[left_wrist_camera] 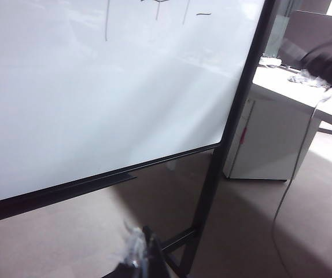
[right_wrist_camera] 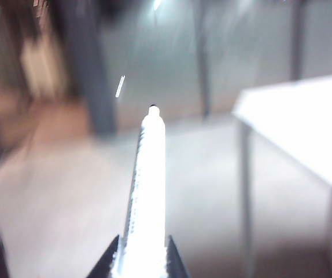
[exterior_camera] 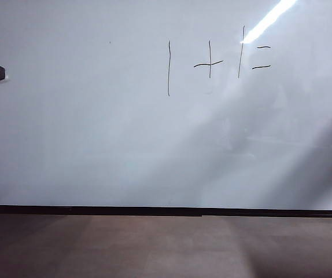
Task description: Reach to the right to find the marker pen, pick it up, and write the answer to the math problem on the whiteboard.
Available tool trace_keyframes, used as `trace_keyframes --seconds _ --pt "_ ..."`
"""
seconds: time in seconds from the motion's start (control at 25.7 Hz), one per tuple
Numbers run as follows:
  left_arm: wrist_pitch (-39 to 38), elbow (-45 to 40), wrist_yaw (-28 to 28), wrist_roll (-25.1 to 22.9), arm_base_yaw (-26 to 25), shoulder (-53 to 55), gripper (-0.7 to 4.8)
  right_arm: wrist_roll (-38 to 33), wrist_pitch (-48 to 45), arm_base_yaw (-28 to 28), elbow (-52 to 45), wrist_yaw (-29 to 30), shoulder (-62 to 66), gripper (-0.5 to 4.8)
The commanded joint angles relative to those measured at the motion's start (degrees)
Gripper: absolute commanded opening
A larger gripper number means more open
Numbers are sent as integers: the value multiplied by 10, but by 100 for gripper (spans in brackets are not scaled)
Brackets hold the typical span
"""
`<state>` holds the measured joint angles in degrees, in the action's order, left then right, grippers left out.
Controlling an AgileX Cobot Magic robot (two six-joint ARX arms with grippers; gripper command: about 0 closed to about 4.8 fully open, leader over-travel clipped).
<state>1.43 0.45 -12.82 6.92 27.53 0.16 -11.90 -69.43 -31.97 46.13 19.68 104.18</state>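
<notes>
Marker pen (right_wrist_camera: 147,191) sits clamped between the right gripper (right_wrist_camera: 140,258) jaws, tip at twelve o'clock — ready for writing. Left gripper (left_wrist_camera: 140,255) idles in front of the whiteboard (exterior_camera: 96,145); whether open, I cannot tell. Math problem (exterior_camera: 218,61) awaits its answer.

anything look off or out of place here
Nothing stands out. The whiteboard is clean, with the math problem unanswered. The right claw, off beside the board, holds the marker pen straight. The left claw is held level.
</notes>
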Motion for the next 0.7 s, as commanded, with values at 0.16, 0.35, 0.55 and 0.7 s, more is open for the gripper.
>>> trace_keyframes --seconds 0.16,0.35,0.55,0.7 --pt "5 0 -1 -3 -1 1 -5 -95 39 51 -132 15 -259 -8" --pt "5 0 0 -3 -1 1 -5 -54 128 233 -109 29 -314 -8" --pt "5 0 0 -3 -1 1 -4 -30 163 289 -83 23 -270 -8" --pt "5 0 0 -3 -1 1 -5 -24 159 288 -83 23 -262 -8"
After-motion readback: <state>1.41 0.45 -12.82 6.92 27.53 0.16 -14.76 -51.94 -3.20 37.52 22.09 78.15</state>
